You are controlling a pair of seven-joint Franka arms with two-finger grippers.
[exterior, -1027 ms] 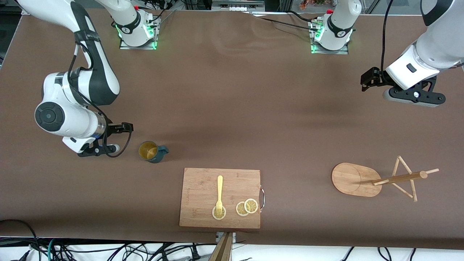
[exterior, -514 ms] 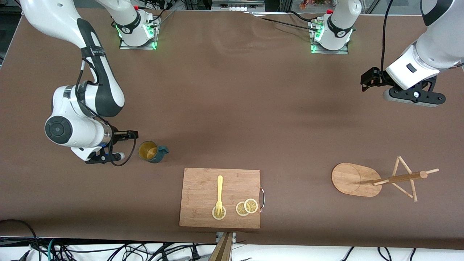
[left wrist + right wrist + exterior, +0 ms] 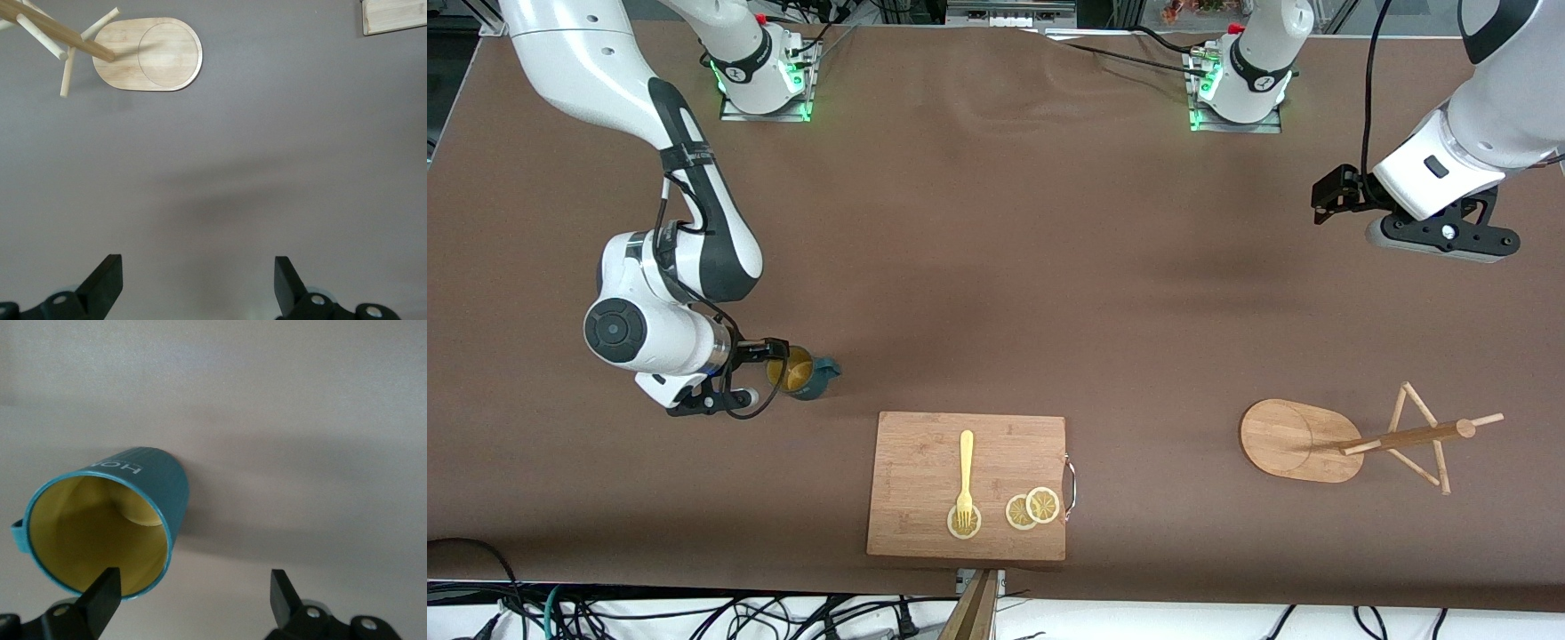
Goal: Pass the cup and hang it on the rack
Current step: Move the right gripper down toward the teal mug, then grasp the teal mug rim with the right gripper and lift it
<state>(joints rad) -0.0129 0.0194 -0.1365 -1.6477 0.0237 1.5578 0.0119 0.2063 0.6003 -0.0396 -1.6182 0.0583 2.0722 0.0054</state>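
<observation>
Right gripper (image 3: 193,600), fingers spread, has advanced to the ribbed dark teal mug (image 3: 807,375), yellow inside, upright near the right arm's end. Left gripper (image 3: 198,283) waits, released.

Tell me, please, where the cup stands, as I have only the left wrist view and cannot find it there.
Observer: The cup stands upright toward the right arm's end of the table, farther from the front camera than the cutting board.
Operator: Thank you. Is the right claw close to it?
Observer: Yes. The right claw is open at the cup's rim, with one finger over its mouth and the other over bare table.
Operator: Which way does the handle point?
Observer: The handle points toward the left arm's end, away from the right claw.
</observation>
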